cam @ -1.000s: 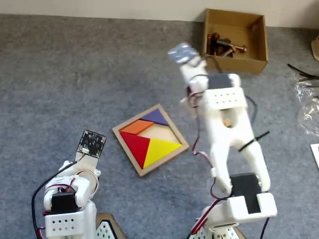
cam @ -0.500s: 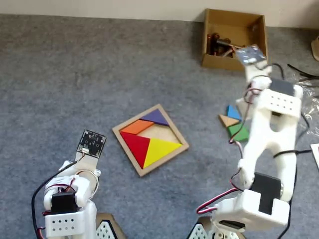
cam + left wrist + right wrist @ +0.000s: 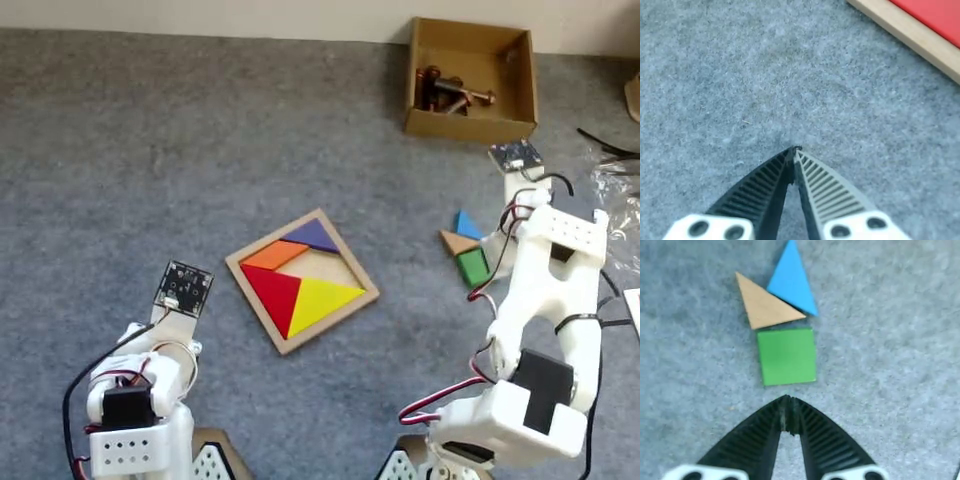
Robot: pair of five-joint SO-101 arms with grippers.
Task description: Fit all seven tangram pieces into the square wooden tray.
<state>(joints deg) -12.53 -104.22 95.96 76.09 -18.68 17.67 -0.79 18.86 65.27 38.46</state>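
Note:
The square wooden tray [image 3: 356,306] lies mid-table and holds a purple, an orange, a red [image 3: 274,293] and a yellow piece [image 3: 318,302]; a bare patch stays at its upper right. On the carpet to its right lie a blue triangle [image 3: 466,223], a tan triangle [image 3: 459,243] and a green square [image 3: 473,267]. In the right wrist view the green square [image 3: 787,356] lies just off the tips of my shut right gripper [image 3: 788,400], with the tan [image 3: 763,306] and blue [image 3: 792,281] triangles beyond. My left gripper [image 3: 793,150] is shut over bare carpet, with the tray's edge [image 3: 900,31] off to one side.
A cardboard box [image 3: 468,125] with metal parts stands at the back right. Cables and clear plastic [image 3: 618,190] lie at the right edge. Open carpet spreads left of the tray and behind it.
The right arm has swung from above the tray's upper right over to the right side, now beside the three loose pieces. The left arm has kept still.

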